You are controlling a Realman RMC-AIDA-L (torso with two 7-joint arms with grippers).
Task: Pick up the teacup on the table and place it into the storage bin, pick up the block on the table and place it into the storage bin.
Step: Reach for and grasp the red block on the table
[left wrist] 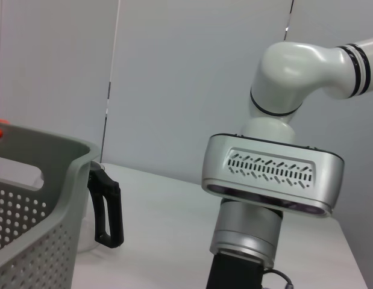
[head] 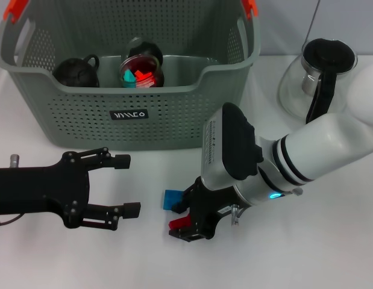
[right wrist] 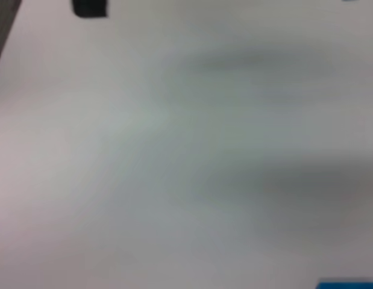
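The storage bin point(head: 65, 114) stands at the back left of the white table; its corner point(left wrist: 29, 198) also shows in the left wrist view. Inside it lies a black teacup point(head: 78, 72), and beside that a second dark cup point(head: 141, 67) with red and teal pieces in it. A blue block point(head: 173, 198) lies on the table in front of the bin, and its edge point(right wrist: 346, 284) shows in the right wrist view. My right gripper point(head: 185, 215) is open, low over the table, right next to the block, with a small red piece by its lower finger. My left gripper point(head: 131, 184) hovers open to the block's left.
A glass teapot point(head: 319, 78) with a black lid and handle stands at the back right, its handle point(left wrist: 108, 208) showing beside the bin. The right arm's white wrist point(left wrist: 270, 174) fills the middle of the left wrist view.
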